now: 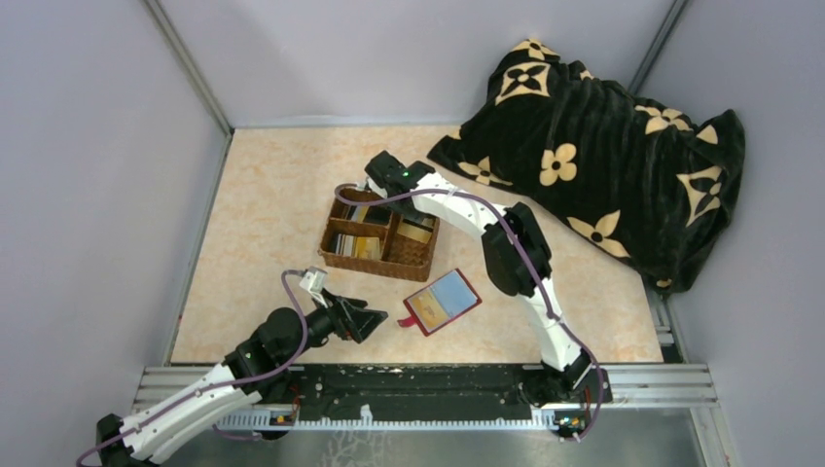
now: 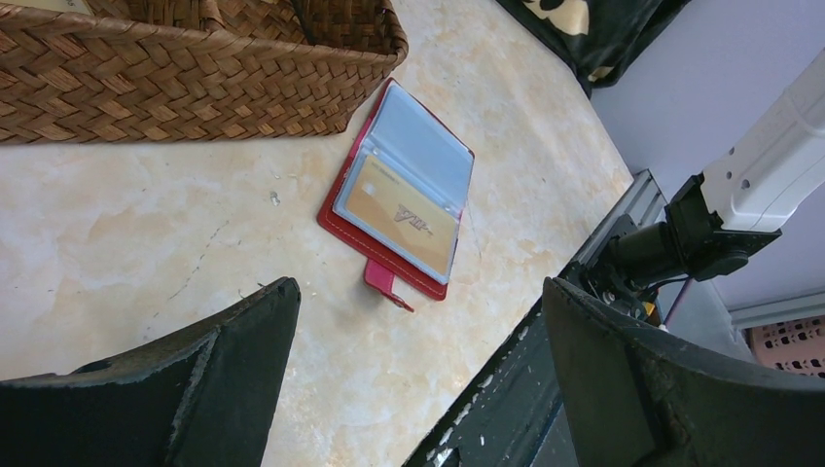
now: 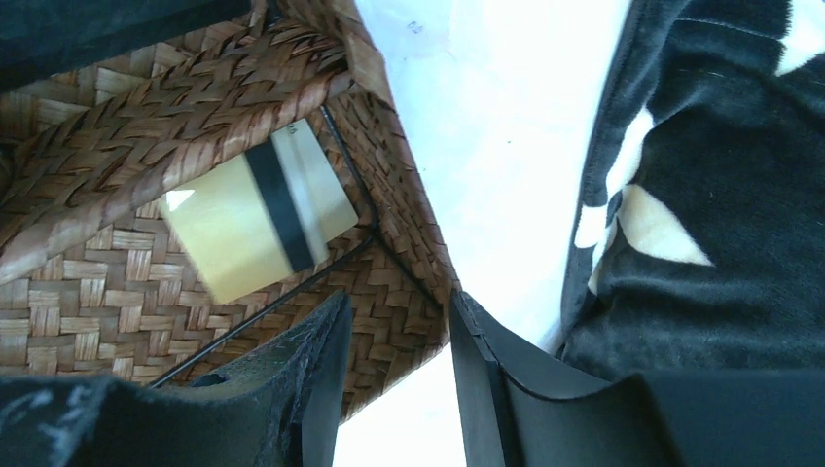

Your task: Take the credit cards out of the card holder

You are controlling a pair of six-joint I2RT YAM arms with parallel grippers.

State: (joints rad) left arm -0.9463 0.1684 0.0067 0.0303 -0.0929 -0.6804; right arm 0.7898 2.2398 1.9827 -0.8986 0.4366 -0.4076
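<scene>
left jaws: wide apart, empty | card holder (image 2: 413,156) open ahead between them, orange card (image 2: 389,209) in clear pocket | right jaws: slightly parted, empty | striped card (image 3: 229,233) in basket (image 3: 399,195) compartment just beyond

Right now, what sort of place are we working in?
Probably a lab test cell, not a home: plain grey walls on aluminium posts box in a marble-look table, and a metal rail runs along its near edge.

Left arm (image 1: 185,413) and right arm (image 1: 547,331): white link shells, black joints, purple cables (image 1: 533,268), black wedge-shaped jaws; a green light (image 1: 406,175) marks the right wrist.
</scene>
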